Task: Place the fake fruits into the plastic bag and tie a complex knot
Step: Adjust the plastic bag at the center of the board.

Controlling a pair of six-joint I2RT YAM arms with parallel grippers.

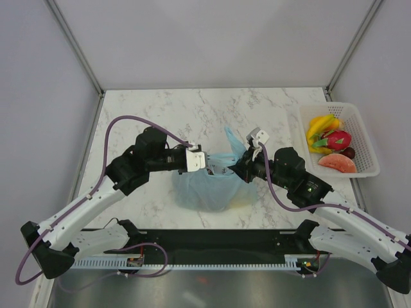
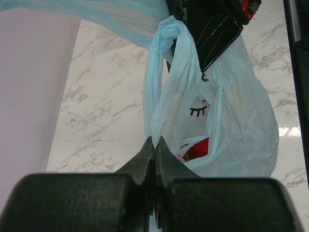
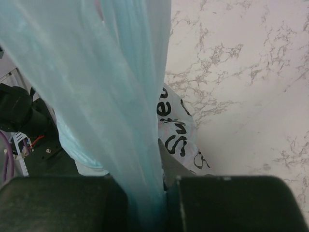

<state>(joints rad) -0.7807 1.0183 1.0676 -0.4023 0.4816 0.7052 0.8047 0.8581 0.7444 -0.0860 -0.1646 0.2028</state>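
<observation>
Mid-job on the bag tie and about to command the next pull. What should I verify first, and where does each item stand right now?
1. Left hand gripping the plastic bag: ok, shut on the film.
2. Right hand gripping the handle strip: ok. The strip runs between its fingers, clamped.
3. Knot formed: ok, one shows at the handles. Whether it is complex: cannot tell.
4. All fake fruits bagged: not ok. Bananas, dragon fruit and others lie in the white basket.
5. Bag loaded: ok, a red piece shows inside.
</observation>
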